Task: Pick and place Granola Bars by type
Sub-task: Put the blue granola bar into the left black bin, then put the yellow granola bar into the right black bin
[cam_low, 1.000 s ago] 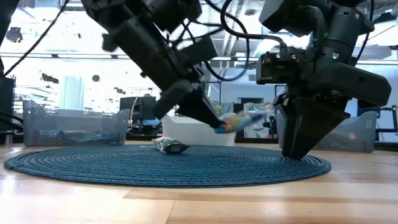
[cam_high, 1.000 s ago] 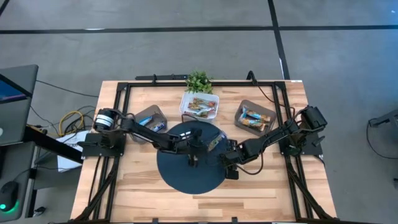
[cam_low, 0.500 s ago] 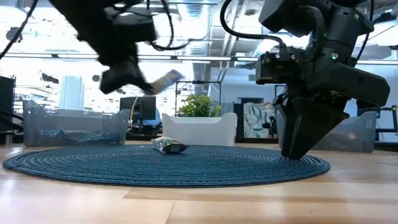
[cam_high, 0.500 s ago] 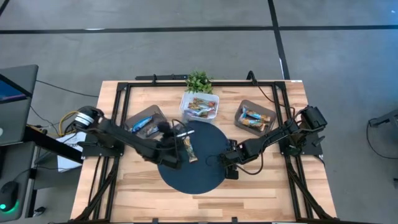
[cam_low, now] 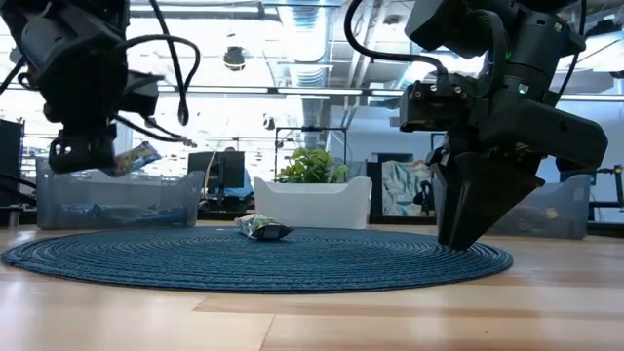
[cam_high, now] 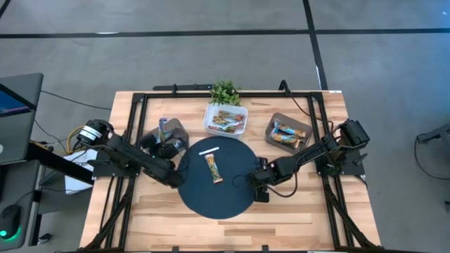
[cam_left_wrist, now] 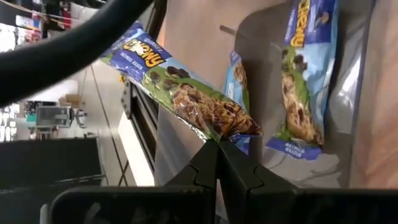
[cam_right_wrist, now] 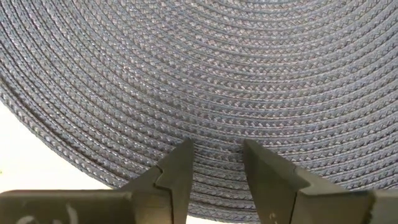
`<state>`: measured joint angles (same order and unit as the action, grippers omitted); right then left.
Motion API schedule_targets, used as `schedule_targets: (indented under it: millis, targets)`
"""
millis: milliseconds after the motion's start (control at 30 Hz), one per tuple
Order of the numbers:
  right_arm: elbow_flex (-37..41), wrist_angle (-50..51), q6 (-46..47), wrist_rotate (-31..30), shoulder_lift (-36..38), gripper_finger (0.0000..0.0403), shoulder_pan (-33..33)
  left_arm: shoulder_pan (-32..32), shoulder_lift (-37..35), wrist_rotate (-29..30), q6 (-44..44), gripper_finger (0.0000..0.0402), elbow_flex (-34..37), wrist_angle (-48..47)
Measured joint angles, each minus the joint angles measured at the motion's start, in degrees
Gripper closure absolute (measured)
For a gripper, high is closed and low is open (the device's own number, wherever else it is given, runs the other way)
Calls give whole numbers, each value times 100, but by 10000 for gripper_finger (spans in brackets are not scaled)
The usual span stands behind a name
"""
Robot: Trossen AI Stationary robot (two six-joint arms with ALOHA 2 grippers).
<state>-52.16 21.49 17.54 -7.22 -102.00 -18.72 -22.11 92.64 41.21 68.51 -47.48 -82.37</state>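
Granola bar (cam_left_wrist: 186,93) pinched in left gripper (cam_left_wrist: 217,152) above bin (cam_high: 172,130), right gripper (cam_right_wrist: 217,163) parted on mat (cam_right_wrist: 199,74)

two dark, boxy arms (cam_high: 302,158) looped with black cables, ending in angular dark fingers (cam_right_wrist: 180,171).

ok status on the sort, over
Left gripper shut on a blue-wrapped bar, over the left bin. Right gripper open, low on the mat. One bar lies on the mat.

Wooden desk (cam_high: 295,200), round dark woven mat (cam_high: 232,197) at centre, thin white strip (cam_high: 208,150) on mat, small potted plant (cam_high: 224,91) at far edge
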Motion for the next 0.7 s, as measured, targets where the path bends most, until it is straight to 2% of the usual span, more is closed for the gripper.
schedule_targets:
  millis: [400, 700]
  targets:
    - [-2, -25, -15, 2, 0, 269, 0, 0, 2, 419, 102, 377, 63, 223]
    - [-2, -34, -19, 2, 0, 269, 0, 0, -15, 604, 98, 307, 55, 240]
